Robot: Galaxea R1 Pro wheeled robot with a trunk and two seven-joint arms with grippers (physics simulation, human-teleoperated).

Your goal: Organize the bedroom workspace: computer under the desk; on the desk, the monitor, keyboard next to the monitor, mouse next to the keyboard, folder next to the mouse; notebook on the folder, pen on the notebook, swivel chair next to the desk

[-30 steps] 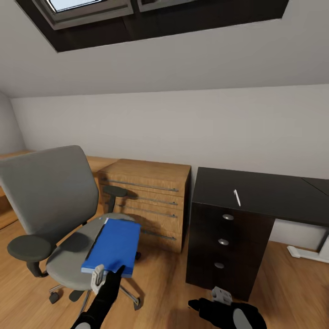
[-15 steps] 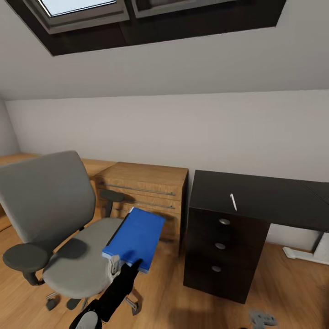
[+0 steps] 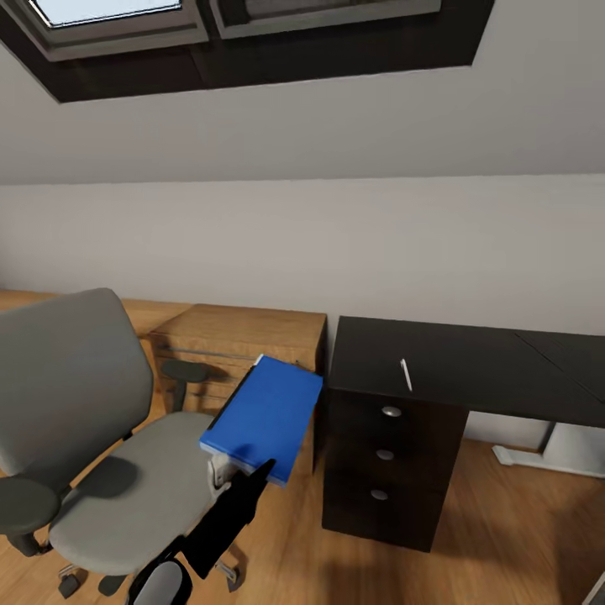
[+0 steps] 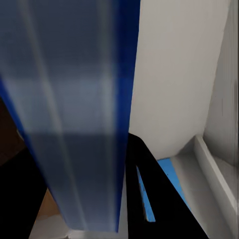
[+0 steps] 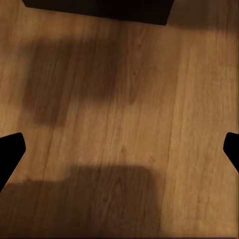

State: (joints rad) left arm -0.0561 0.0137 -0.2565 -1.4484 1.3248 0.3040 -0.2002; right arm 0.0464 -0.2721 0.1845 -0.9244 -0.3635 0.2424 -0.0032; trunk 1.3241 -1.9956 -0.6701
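The black-topped bench (image 3: 470, 365) stood at 3 o'clock in the head view, its drawer stack facing out. The grey swivel chair (image 3: 84, 420) sat at 8 o'clock beside a wooden dresser (image 3: 239, 336). The bright blue folder (image 3: 265, 416), flat and rectangular, was held clear of the seat, tilted, between chair and bench. The left arm reached up from 6 o'clock; the left gripper (image 3: 231, 470) was clamped on the folder's near edge. A slim white pen (image 3: 407, 375) lay on the bench. The right gripper (image 5: 119, 149) was spread wide over the wood floor (image 5: 124, 99).

Attic bedroom-office: skylight (image 3: 118, 17), desk (image 3: 454, 361), swivel chair (image 3: 76, 420).
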